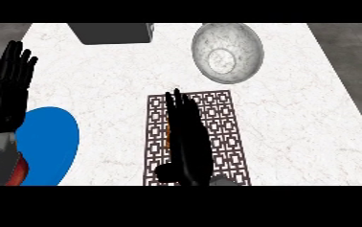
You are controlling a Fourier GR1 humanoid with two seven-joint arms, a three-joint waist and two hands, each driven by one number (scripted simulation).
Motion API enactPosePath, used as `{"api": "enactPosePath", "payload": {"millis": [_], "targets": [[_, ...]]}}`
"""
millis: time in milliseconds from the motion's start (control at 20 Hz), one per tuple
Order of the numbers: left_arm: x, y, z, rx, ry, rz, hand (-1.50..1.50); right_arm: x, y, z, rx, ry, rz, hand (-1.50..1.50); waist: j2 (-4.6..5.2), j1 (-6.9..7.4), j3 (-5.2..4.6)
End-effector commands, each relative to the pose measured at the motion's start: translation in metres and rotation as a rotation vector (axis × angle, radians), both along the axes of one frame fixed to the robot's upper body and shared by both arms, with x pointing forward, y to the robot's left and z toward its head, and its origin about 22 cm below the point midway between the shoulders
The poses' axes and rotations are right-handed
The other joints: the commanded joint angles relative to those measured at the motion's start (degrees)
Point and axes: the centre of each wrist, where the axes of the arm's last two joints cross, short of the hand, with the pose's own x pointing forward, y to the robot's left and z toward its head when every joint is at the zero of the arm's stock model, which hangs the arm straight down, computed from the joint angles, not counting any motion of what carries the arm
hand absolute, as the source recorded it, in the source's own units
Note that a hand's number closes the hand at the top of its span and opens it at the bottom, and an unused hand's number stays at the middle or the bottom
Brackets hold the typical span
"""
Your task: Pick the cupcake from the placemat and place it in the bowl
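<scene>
A: Our right hand [187,140] sits over the middle of the placemat [226,125], fingers straight and pointing to 12 o'clock, holding nothing. The cupcake [168,137] is almost fully hidden beneath it; we only see an orange sliver at the hand's 9 o'clock edge.

B: So we can't tell whether the fingers bracket it or just lie beside it.

A: Right. Main risk: we close with the cupcake off to the side of the palm, so we pinch an edge or nudge it across the placemat instead of wrapping it.

B: And the bowl [228,52]?

A: At 1 o'clock from the hand, just beyond the placemat's far edge, on the white table [297,125]. If we carry it off-centre, it could tip out during that move or clip the rim.

B: Anything in the path?

A: A grey box [113,33] at 11 o'clock, off our line. A blue plate [53,144] at 9 o'clock, also out of it. Our left hand [16,85] rests open at the left edge, fingers up.

B: Then we judge occlusion the weak point: we close blind.
</scene>
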Motion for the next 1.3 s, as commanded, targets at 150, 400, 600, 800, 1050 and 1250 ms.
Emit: {"api": "enactPosePath", "payload": {"millis": [150, 400, 600, 800, 1050, 1250], "targets": [[-0.003, -0.009, 0.003, 0.001, -0.014, -0.038, 0.00, -0.035, 0.006, 0.043, -0.284, 0.236, -0.010, -1.50, 0.45, 1.49, 0.25], [0.001, 0.000, -0.003, -0.018, -0.012, -0.031, 0.00, -0.043, -0.005, 0.077, -0.283, 0.305, -0.035, -1.50, 1.11, 1.84, 0.27], [0.006, -0.018, 0.003, -0.016, -0.025, -0.033, 0.00, -0.050, -0.003, 0.065, -0.295, 0.337, -0.068, -1.50, 1.16, 1.91, 0.36], [0.000, -0.002, -0.001, -0.016, -0.016, -0.046, 0.00, -0.033, -0.018, 0.069, -0.294, 0.375, -0.073, -1.50, 1.36, 2.35, 0.36], [0.001, 0.003, 0.005, -0.008, -0.021, -0.054, 0.00, -0.020, -0.016, 0.060, -0.270, 0.396, -0.077, -1.50, 1.54, 2.78, 0.39], [0.009, -0.003, -0.002, -0.016, -0.029, -0.027, 0.00, -0.025, -0.024, 0.029, -0.275, 0.428, -0.104, -1.50, 1.67, 1.93, 0.41]]}}
